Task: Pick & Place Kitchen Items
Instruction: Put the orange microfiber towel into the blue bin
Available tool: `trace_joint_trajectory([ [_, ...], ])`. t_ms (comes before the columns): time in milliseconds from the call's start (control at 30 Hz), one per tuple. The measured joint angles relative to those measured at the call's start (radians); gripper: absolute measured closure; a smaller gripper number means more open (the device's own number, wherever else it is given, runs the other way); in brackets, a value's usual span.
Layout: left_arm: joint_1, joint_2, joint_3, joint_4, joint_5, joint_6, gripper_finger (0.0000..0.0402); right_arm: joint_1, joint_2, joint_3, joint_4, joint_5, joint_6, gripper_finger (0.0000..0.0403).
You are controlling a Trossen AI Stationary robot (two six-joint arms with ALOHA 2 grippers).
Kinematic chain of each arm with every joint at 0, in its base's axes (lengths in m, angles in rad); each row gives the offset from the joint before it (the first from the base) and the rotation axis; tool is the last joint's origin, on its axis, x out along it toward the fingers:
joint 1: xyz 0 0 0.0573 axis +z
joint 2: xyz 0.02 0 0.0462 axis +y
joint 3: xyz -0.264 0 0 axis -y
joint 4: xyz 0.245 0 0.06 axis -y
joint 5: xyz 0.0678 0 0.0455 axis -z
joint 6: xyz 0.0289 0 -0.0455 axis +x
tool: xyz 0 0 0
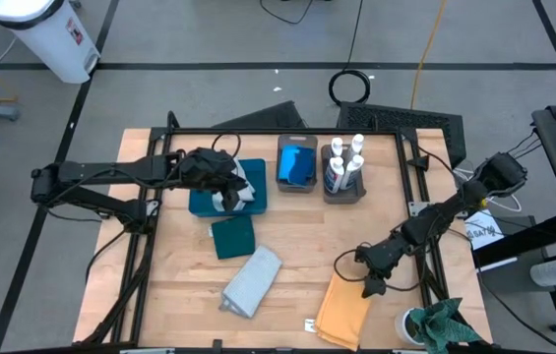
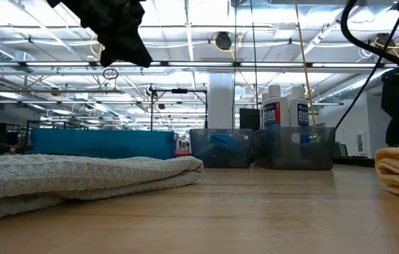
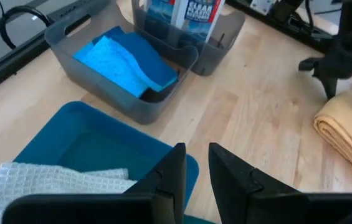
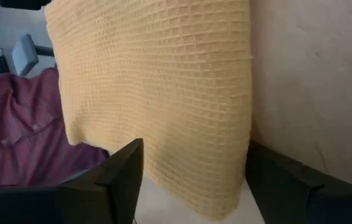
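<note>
Mustard cloth fills right wrist view – right tool spread over it; left tool nearly together, empty.

Bright, even overhead light from ceiling strips; shadows soft. Low view: near grey cloth blurred. Wrist views soft.

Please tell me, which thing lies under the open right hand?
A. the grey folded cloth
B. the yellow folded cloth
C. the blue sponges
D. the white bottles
B. The right hand hovers with its fingers spread over the end of the yellow folded cloth, and the right wrist view shows that cloth filling the space between the two fingers.
</note>
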Motion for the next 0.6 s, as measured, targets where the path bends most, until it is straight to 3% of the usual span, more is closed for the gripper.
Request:
trace_joint_trajectory([
  [167,0.0,0.0,0.0,0.013,0.0,0.0,0.033,0.0,0.02,-0.001,-0.006,0.006,-0.059,0.0223],
  [433,0.0,0.0,0.0,0.016,0.0,-0.003,0.033,-0.008,0.008,-0.004,-0.008,0.034,-0.189,0.0381],
  [600,0.0,0.0,0.0,0.038,0.0,0.004,0.033,-0.039,-0.057,0.02,-0.094,0.116,-0.271,0.0398],
])
